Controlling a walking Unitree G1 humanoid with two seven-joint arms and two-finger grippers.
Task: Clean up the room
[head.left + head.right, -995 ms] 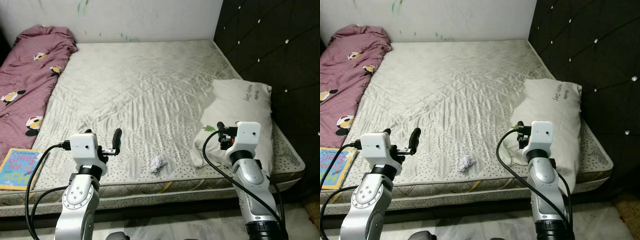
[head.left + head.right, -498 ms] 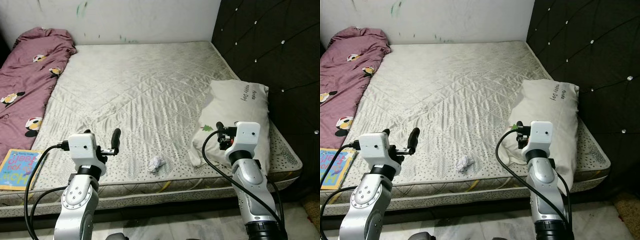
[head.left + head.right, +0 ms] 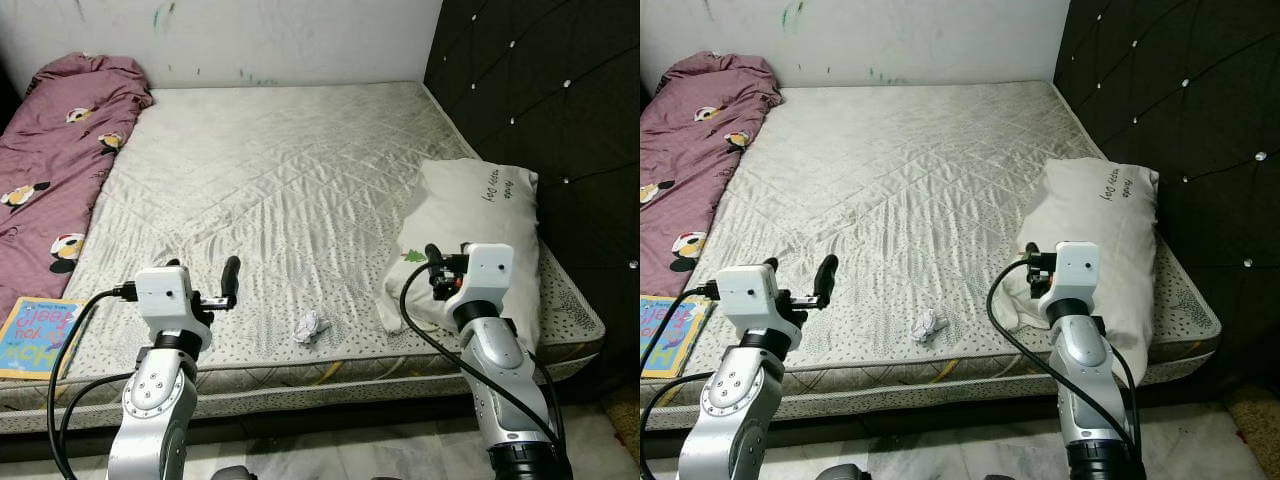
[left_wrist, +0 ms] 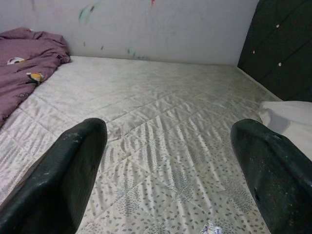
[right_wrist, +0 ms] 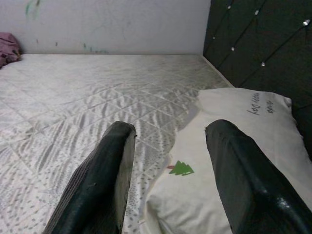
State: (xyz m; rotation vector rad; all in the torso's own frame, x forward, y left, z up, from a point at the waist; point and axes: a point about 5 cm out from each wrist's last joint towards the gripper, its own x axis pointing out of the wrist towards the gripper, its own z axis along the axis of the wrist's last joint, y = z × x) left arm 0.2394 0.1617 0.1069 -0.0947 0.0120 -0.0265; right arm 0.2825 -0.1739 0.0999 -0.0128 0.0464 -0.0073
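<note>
**Left eye view: both grippers open over the bed's near edge**

Left eye view: left gripper raised above the near edge of the mattress, fingers apart, nothing between them, touching nothing. Crumpled paper wad lying on the mattress near that edge, between the two arms, apart from both. Right gripper held up in front of the white pillow, empty. Maroon blanket bunched along the far left side; colourful book flat at the near left corner.

Left wrist view: black fingers spread wide, quilted mattress beyond, paper wad just at the frame's edge.

Right wrist view: fingers parted, gripping nothing, pillow with small green tree print just beyond the tips.
</note>
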